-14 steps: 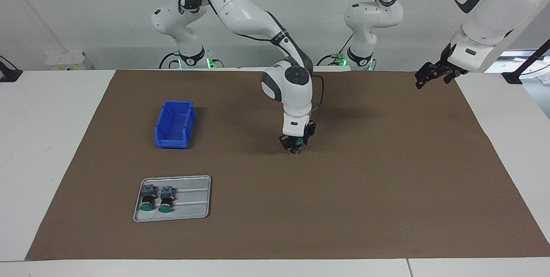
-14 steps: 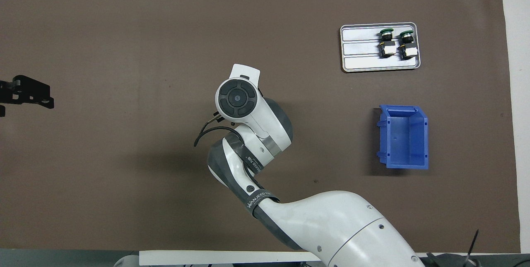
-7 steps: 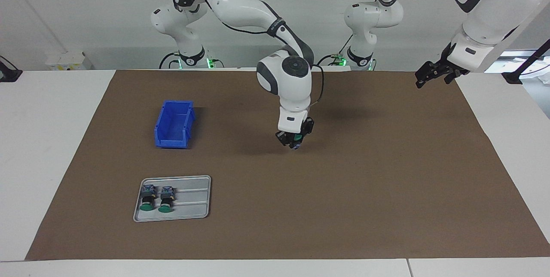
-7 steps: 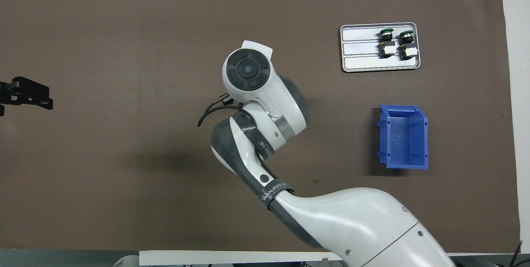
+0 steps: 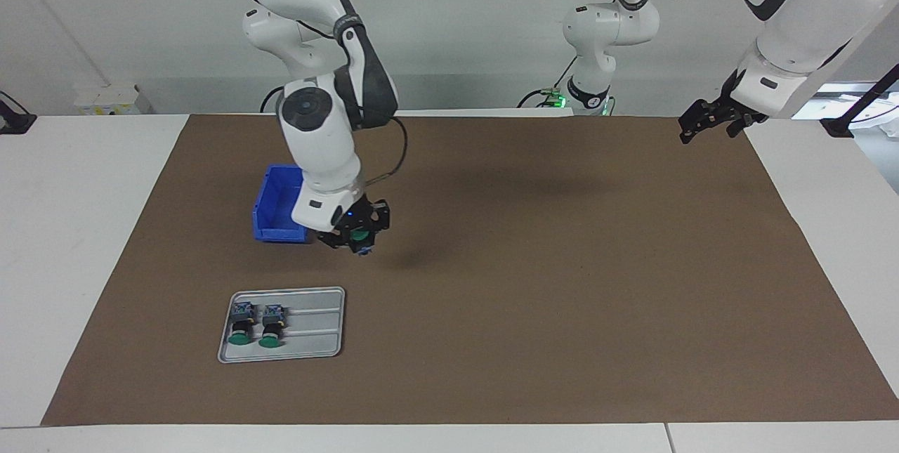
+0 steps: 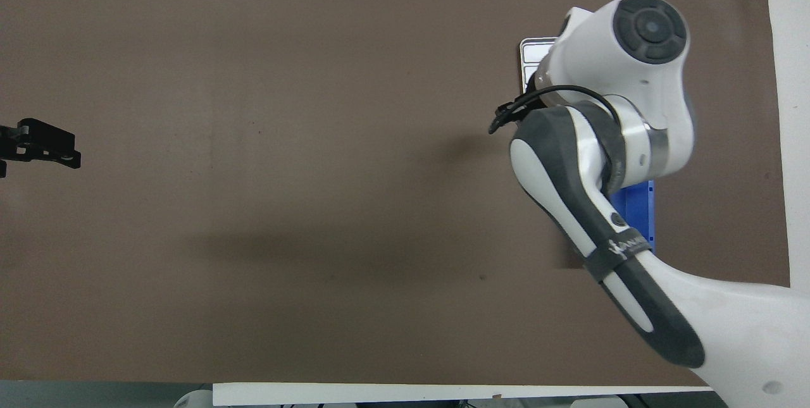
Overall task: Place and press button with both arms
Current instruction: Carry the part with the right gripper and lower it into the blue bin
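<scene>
My right gripper [image 5: 356,235] is shut on a button [image 5: 361,234]; its green cap shows between the fingers. It hangs above the brown mat [image 5: 562,284], just beside the blue bin [image 5: 279,201] and over the ground between the bin and the grey tray [image 5: 316,330]. Two more buttons [image 5: 242,325] [image 5: 271,325] lie side by side in the tray. In the overhead view the right arm [image 6: 607,117] hides its gripper, the held button and the tray's buttons. My left gripper [image 5: 702,121] waits raised over the mat's edge at the left arm's end; it also shows in the overhead view [image 6: 39,142].
In the overhead view only a corner of the tray [image 6: 530,52] and a strip of the blue bin [image 6: 638,218] show past the right arm. The brown mat [image 6: 253,142] covers most of the white table [image 5: 84,228].
My right arm has swung with the button from over the middle of the mat to beside the blue bin, toward the right arm's end. The left arm has not moved.
</scene>
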